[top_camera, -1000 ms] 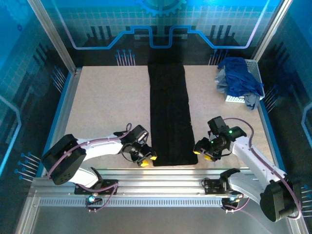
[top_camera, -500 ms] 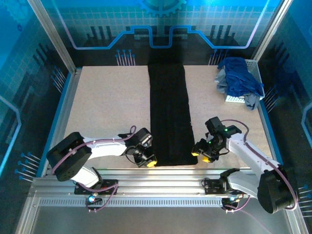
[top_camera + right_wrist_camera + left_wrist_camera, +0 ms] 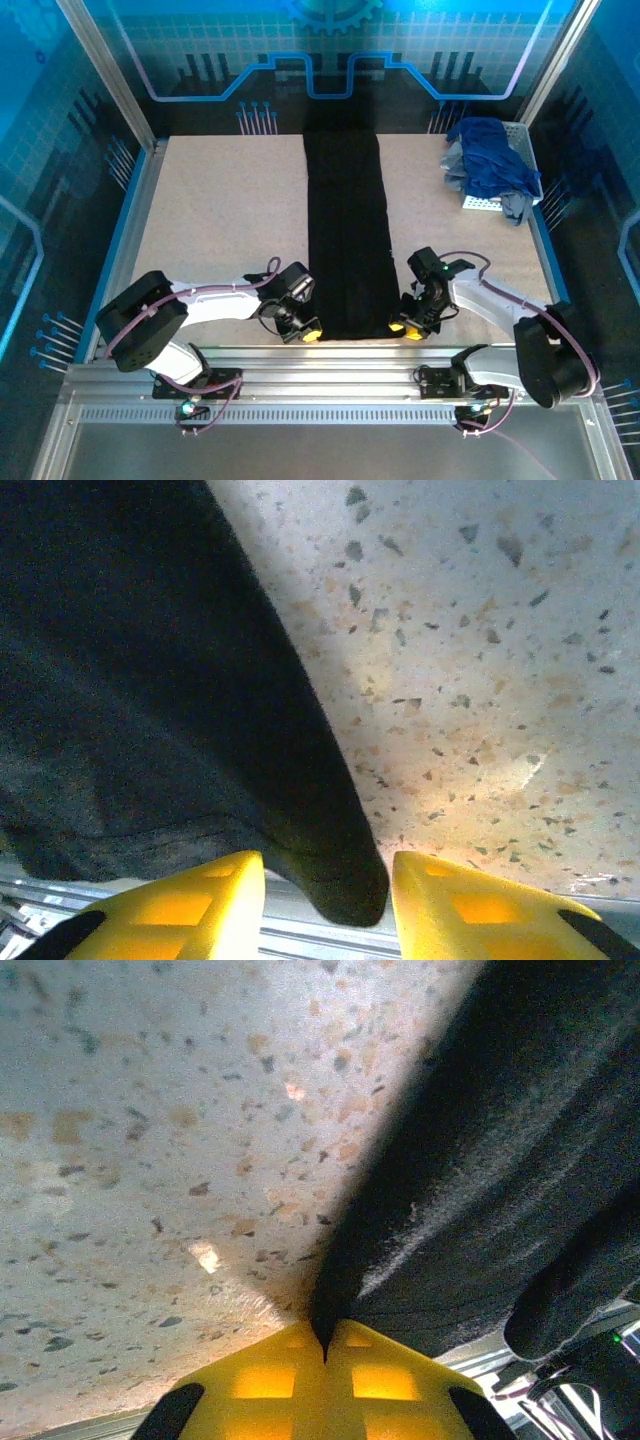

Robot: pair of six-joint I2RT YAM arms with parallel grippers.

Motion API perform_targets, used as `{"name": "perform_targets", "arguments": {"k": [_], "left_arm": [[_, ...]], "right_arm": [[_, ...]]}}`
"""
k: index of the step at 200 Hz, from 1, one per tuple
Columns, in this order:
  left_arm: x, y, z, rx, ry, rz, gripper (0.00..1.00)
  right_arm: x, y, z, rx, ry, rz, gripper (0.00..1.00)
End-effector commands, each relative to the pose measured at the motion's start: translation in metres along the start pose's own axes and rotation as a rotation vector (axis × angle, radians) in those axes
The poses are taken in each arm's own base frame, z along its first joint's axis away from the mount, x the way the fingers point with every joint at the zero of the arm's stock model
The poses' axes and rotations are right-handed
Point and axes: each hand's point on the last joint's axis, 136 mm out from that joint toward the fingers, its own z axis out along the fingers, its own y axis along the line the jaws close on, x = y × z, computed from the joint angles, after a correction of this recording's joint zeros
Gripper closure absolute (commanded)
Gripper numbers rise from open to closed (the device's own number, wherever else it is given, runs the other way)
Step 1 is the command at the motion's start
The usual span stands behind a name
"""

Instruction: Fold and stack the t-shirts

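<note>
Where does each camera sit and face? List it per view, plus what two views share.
Top external: above and behind the bases, looking down on the table; both arms, left gripper and right gripper show.
Left wrist: looks down past its shut yellow fingers, pinching the black t-shirt at its edge.
Right wrist: looks down; its yellow fingers flank the shirt's corner.
Shared: both wrist views show that shirt's near end on the table.
</note>
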Motion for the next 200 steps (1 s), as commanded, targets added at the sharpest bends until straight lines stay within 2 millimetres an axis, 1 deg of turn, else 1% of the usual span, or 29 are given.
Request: {"name": "perform_targets", "arguments": {"k": [1, 30, 41, 52, 60, 73, 87, 103, 117, 146, 175, 188, 200], "left_arm": [[-0.007, 0.006, 0.0, -0.032, -0.05, 0.015, 1.0], [-0.007, 0.006, -0.001, -0.034, -0.052, 0.017, 1.0], [-0.006, 0.007, -0.001, -0.033, -0.05, 0.017, 1.0], [-0.006, 0.008, -0.002, -0.034, -0.052, 0.018, 1.0], [-0.006, 0.008, -0.003, -0.035, -0.053, 0.02, 1.0], [-0.005, 0.01, -0.004, -0.039, -0.054, 0.022, 1.0], [-0.004, 0.015, -0.007, -0.044, -0.056, 0.019, 1.0], [0.0, 0.021, -0.013, -0.047, -0.059, 0.019, 1.0], [0.004, 0.027, -0.018, -0.042, -0.056, 0.017, 1.0], [0.015, 0.036, -0.021, 0.001, -0.023, 0.013, 1.0], [0.029, 0.033, -0.025, 0.047, -0.005, 0.03, 1.0], [0.032, 0.027, -0.031, 0.076, -0.024, 0.044, 1.0], [0.031, 0.023, -0.04, 0.097, -0.055, 0.036, 1.0]], "right_arm": [[-0.001, -0.008, 0.004, 0.046, -0.005, -0.002, 0.61], [-0.002, -0.006, 0.01, 0.051, -0.001, -0.013, 0.63], [-0.002, -0.003, 0.013, 0.053, -0.001, -0.021, 0.63], [-0.004, 0.002, 0.015, 0.046, -0.005, -0.031, 0.65], [-0.005, 0.005, 0.016, 0.047, -0.009, -0.036, 0.7], [-0.008, 0.009, 0.014, 0.058, -0.033, -0.05, 0.81], [-0.01, 0.013, 0.006, 0.063, -0.076, -0.074, 0.92], [-0.008, 0.016, -0.003, 0.069, -0.102, -0.099, 1.0], [-0.001, 0.014, -0.009, 0.087, -0.103, -0.117, 1.0], [0.025, 0.007, -0.007, 0.1, -0.055, -0.136, 1.0], [0.049, 0.01, -0.008, 0.083, -0.033, -0.156, 1.0], [0.054, 0.014, -0.012, 0.068, -0.037, -0.157, 1.0], [0.056, 0.018, -0.017, 0.056, -0.047, -0.152, 1.0]]}}
